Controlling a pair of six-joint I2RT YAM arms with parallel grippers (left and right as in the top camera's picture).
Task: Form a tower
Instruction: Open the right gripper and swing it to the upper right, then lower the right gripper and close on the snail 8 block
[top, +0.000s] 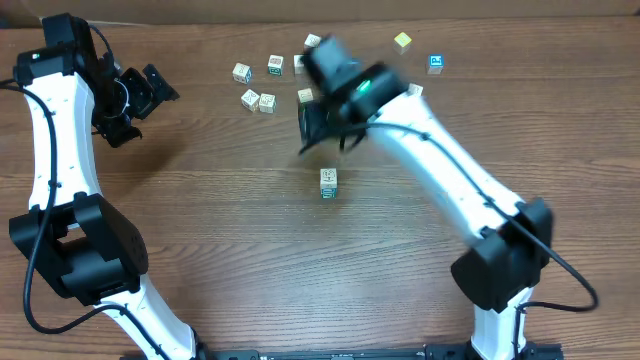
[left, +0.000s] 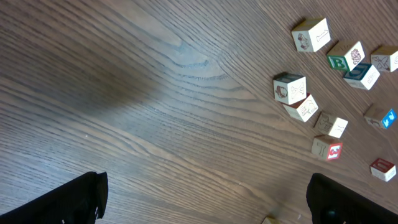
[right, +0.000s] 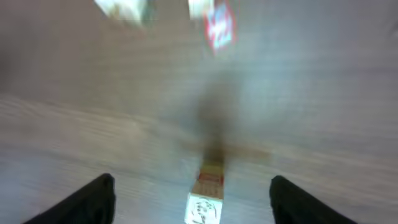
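tower (top: 328, 183) stands at the middle of the surface (top: 220, 230), untouched. right hand (top: 325, 135) hangs spread just beyond it toward the far edge; best to lift clear vertically before any sideways move. left hand (top: 142, 105) spread, idle near far-left corner.

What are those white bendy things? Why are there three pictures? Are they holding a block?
They are two robot arms, the left arm and the right arm. One picture looks down from above. The other two come from little cameras on each wrist, so dark fingers show at the bottom corners. On the wooden table lie loose cubes, and in the middle stands a small tower of stacked cubes. The left fingers are spread wide and hold nothing. The right fingers are spread too, just beyond the tower, which is untouched. That picture is blurry.
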